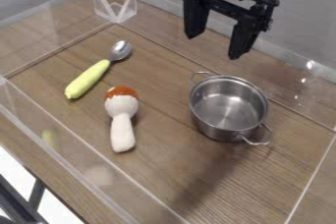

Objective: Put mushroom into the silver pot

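Observation:
The mushroom [121, 118] lies on the wooden tabletop left of centre, its orange-brown cap toward the back and its thick cream stem toward the front. To its right stands the small shiny silver pot [229, 107], upright and holding nothing, with two loop handles on its sides. My black gripper [217, 37] hangs above the table at the back, behind the pot, fingers pointing down and spread open with nothing between them. It touches neither the mushroom nor the pot.
A silver spoon with a yellow corn-like handle lies to the left, behind the mushroom. Clear acrylic walls [53, 140] fence the table, with a clear bracket [118, 10] at the back left.

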`<state>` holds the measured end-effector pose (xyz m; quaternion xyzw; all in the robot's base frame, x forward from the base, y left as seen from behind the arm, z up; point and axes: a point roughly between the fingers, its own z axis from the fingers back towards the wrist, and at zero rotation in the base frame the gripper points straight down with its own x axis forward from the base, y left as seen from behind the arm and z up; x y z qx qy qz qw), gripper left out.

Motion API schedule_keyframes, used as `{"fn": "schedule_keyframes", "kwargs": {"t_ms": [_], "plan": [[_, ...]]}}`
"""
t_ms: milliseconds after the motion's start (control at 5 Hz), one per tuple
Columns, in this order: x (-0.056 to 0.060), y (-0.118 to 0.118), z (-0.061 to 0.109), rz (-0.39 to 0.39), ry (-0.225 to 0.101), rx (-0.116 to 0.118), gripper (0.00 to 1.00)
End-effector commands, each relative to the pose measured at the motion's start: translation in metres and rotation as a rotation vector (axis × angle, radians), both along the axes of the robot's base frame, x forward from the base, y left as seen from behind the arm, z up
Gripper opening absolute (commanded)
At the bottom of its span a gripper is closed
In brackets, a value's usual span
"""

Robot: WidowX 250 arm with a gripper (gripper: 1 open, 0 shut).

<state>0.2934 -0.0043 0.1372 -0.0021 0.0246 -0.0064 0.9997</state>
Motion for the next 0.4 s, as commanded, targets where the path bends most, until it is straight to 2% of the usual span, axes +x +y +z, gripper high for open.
{"fn": "schedule_keyframes", "kwargs": {"t_ms": [0,200], "plan": [[-0.0027,0.0029,-0.005,0.011,0.01,-0.002,1.0],[-0.0072,0.0089,-0.0094,0.032,0.017,-0.003,1.0]]}}
